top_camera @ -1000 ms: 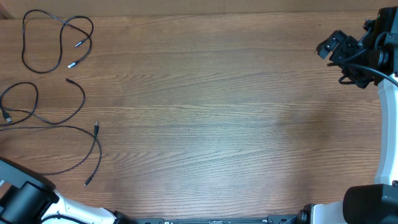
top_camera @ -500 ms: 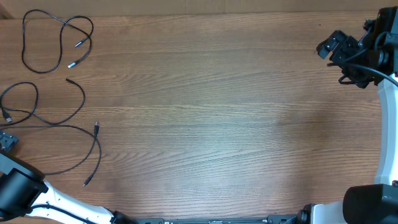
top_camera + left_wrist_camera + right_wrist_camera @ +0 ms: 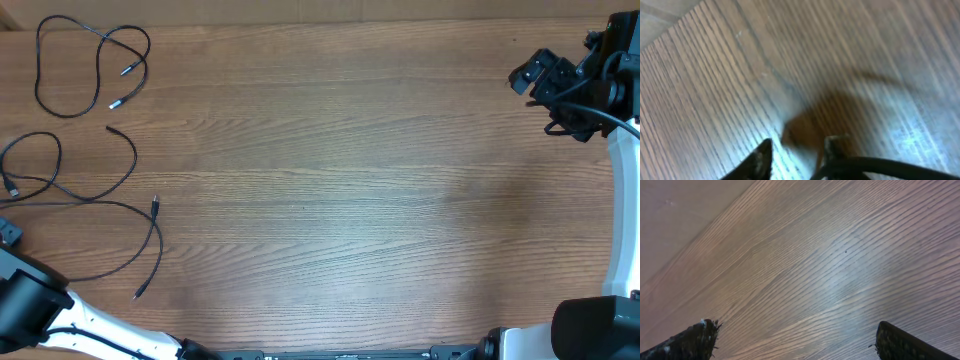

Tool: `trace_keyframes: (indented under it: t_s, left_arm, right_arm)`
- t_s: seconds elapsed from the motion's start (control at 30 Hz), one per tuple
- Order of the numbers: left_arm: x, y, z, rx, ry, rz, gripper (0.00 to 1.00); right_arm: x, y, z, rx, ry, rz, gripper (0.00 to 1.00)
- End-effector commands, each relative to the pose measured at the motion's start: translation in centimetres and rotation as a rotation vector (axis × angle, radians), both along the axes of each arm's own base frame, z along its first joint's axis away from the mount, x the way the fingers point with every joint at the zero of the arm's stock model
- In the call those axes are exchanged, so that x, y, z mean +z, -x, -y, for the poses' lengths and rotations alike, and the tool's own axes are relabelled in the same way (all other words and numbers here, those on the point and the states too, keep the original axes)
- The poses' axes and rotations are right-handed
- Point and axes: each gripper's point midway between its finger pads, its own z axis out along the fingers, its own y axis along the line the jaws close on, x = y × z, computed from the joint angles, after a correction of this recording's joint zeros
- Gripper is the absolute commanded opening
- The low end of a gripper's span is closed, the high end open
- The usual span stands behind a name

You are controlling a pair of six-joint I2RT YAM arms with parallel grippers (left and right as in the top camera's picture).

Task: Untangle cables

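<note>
My left gripper (image 3: 8, 232) sits low at the near left edge of the table (image 3: 350, 180). In the blurred left wrist view its fingers (image 3: 762, 156) stand part-way apart with only bare wood in the gap, so I hold nothing. A dark cord runs under the inner finger, and I cannot tell whether it is one of the cables or my arm's own lead. The cables (image 3: 70, 200) lie just ahead of this gripper and a little to its inner side. Two strands cross there, one ending in a loop and one sweeping out to a plug tip (image 3: 155, 203). Farther ahead, a separate looped cord (image 3: 37, 70) lies apart from them. To do this step well I think I should widen the fingers before I reach. I should also pick one strand close to the crossing rather than at a free end, and come down square so both pads meet it. A lift and a slow pull outward should then draw it free without dragging its neighbour along. Far off to the other side, my right gripper (image 3: 530, 75) hangs over empty wood well apart from every cord. Its fingertips (image 3: 700, 339) are spread wide, so it is free to pin a strand if I bring it across.
</note>
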Motion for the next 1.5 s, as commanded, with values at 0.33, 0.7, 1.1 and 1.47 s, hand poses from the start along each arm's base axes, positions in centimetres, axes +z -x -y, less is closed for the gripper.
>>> trace_keyframes:
  t_s: [0.33, 0.7, 1.1, 1.47]
  left_arm:
    - [-0.2, 5.7, -2.2, 0.113, -0.033, -0.119, 0.04]
    - [5.7, 6.0, -5.7, 0.141, -0.185, -0.167, 0.11]
    - [5.6, 4.6, -5.3, 0.106, -0.155, -0.11, 1.0]
    - [14.4, 1.8, -4.2, 0.061, -0.233, 0.146, 1.0]
  right_arm:
    - [0.7, -0.2, -0.1, -0.001, -0.002, 0.021, 1.0]
    - [0.7, -0.2, -0.1, -0.001, -0.002, 0.021, 1.0]
    - [0.7, -0.2, -0.1, -0.001, -0.002, 0.021, 1.0]
    - [0.7, -0.2, -0.1, -0.001, -0.002, 0.021, 1.0]
